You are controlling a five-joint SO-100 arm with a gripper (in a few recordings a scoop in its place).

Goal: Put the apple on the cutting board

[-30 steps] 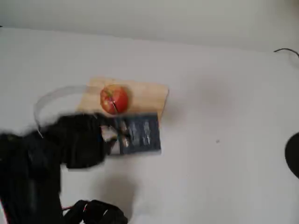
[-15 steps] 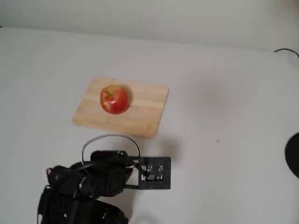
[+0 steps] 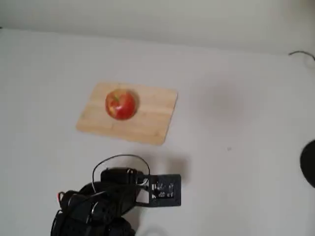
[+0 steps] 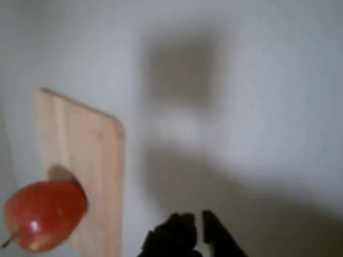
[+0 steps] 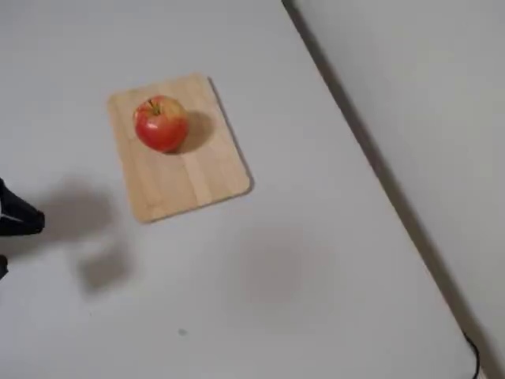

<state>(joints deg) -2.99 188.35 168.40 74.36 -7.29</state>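
Now we see the tool [image 4: 197, 227] low in the wrist view, its two dark fingertips [image 4: 179, 225] close together with just a thin gap between them, nothing pinched, hanging over bare white tabletop [image 4: 257, 107]. In a fixed view the black arm [image 3: 106, 196] sits folded at the bottom edge, the tool [image 3: 165, 189] clear of the cutting board [image 3: 147, 120] and on the near side of it.

We move outward and there is the cutting board [image 5: 189, 178], flat on the tabletop [image 5: 300, 276], carrying one thing: the apple [image 5: 161, 123]. It rests upright on the wood, stem up, towards one end of the board. In the wrist view the apple [image 4: 44, 214] lies off to the left of the tool, well apart from it, with the board's edge [image 4: 104, 160] between them.
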